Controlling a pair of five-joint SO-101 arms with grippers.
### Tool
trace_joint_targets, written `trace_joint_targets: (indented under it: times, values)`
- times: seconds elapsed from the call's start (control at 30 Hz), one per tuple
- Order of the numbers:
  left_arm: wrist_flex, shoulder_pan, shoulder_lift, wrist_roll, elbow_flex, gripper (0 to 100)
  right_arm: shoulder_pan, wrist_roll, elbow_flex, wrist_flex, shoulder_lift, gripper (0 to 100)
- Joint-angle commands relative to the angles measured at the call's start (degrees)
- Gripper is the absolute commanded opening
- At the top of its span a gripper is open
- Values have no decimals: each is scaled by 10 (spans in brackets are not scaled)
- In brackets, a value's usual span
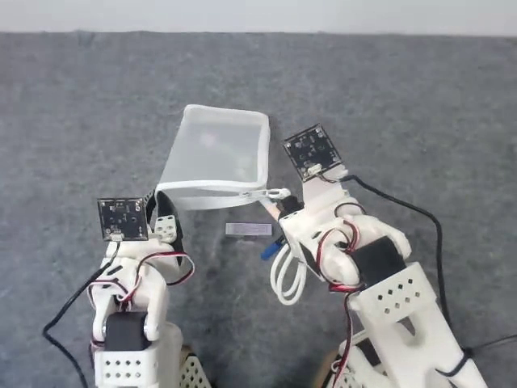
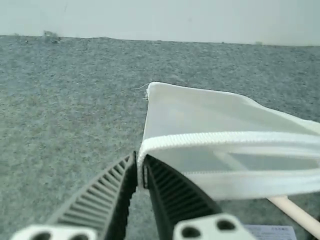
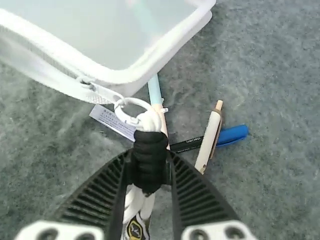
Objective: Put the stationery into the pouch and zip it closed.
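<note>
A translucent white pouch (image 1: pixel 218 153) lies mid-table with its zipper edge (image 1: pixel 212 192) toward the arms. My left gripper (image 1: pixel 161 212) is shut on the pouch's left front corner (image 2: pixel 145 150). The two zipper bands (image 2: pixel 230 141) stand slightly apart. My right gripper (image 3: pixel 148 160) is shut on the black-and-white zipper pull cord (image 3: pixel 148 150), which is tied to a ring (image 3: pixel 131 107) at the pouch's right end. On the carpet beside that gripper lie a beige pen (image 3: pixel 209 135), a black pen (image 3: pixel 185 145) with a blue cap and a pale blue pencil (image 3: pixel 154 90) whose far end runs under or into the pouch.
A small white label (image 1: pixel 248 229) lies on the grey carpet in front of the pouch. A white cord loop (image 1: pixel 287 279) hangs by the right arm. Bare carpet (image 1: pixel 404 105) stretches behind and to both sides of the pouch.
</note>
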Motion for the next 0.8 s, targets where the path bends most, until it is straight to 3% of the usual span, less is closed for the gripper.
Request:
trace_joint_targets:
  times: [0.0, 0.2, 0.43, 0.77]
  values:
    - [-13, -9, -12, -3, -23, 12, 14, -6, -10, -8, -26, 6]
    - [8, 5, -12, -3, -23, 32, 11, 8, -7, 13, -99, 6]
    - [49, 32, -12, 22, -22, 261, -38, 33, 11, 49, -168, 6]
    - [48, 34, -11, 27, -22, 269, -84, 78, 20, 80, -175, 6]
